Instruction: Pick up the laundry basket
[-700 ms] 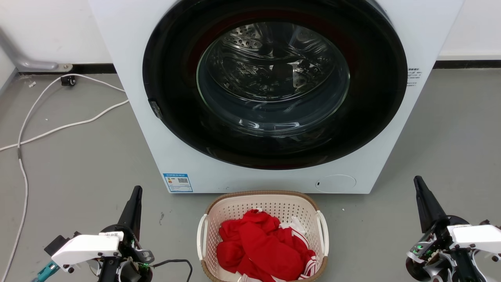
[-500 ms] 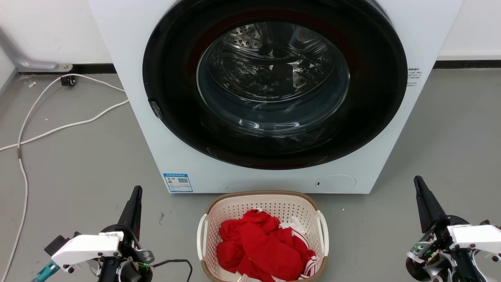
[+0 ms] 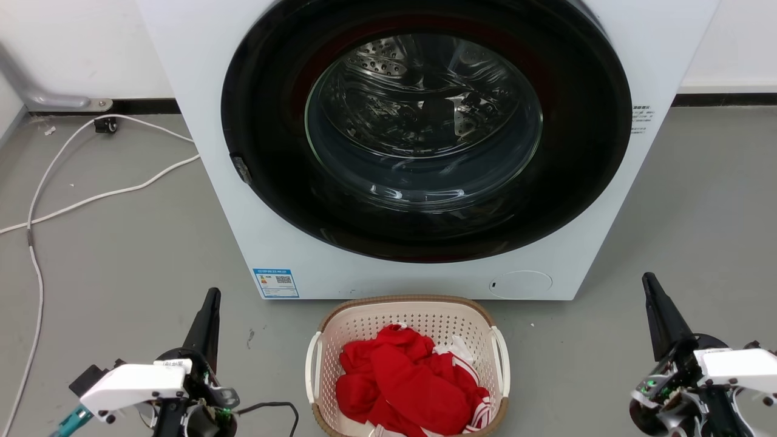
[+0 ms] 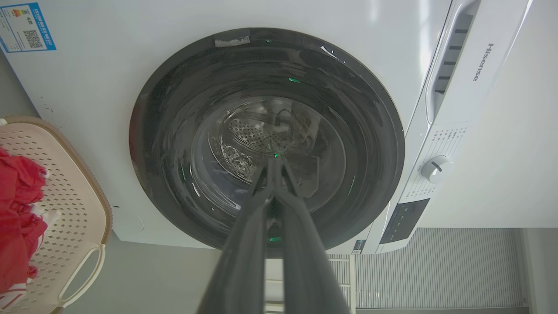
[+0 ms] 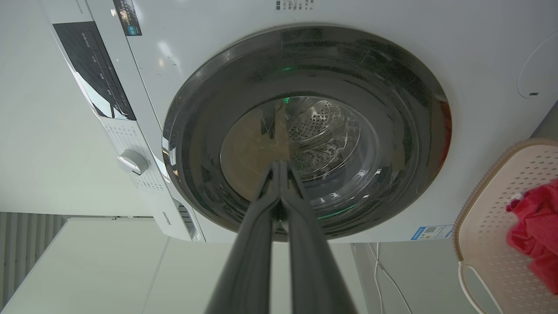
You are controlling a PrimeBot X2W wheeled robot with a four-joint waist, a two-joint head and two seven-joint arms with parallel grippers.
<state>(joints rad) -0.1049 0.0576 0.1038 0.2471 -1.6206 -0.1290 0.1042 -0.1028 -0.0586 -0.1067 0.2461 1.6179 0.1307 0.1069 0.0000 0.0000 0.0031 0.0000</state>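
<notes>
While both jaws are pinched closed, laundry basket (image 3: 413, 318) sits between them
On floor before washing machine (image 3: 388, 276) — a handle faces left gripper (image 3: 212, 295), another right gripper (image 3: 647, 280); left gripper nearer.

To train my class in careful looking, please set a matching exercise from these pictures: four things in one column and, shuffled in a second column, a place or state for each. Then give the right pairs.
Column one
1. laundry basket
2. red clothes
3. white cable
4. left gripper

Column two
A. shut, holding nothing
B. lying on the floor, to the left of the washing machine
C. standing on the floor just in front of the washing machine
D. heaped inside the laundry basket

Pairs: 1-C, 2-D, 3-B, 4-A
</notes>
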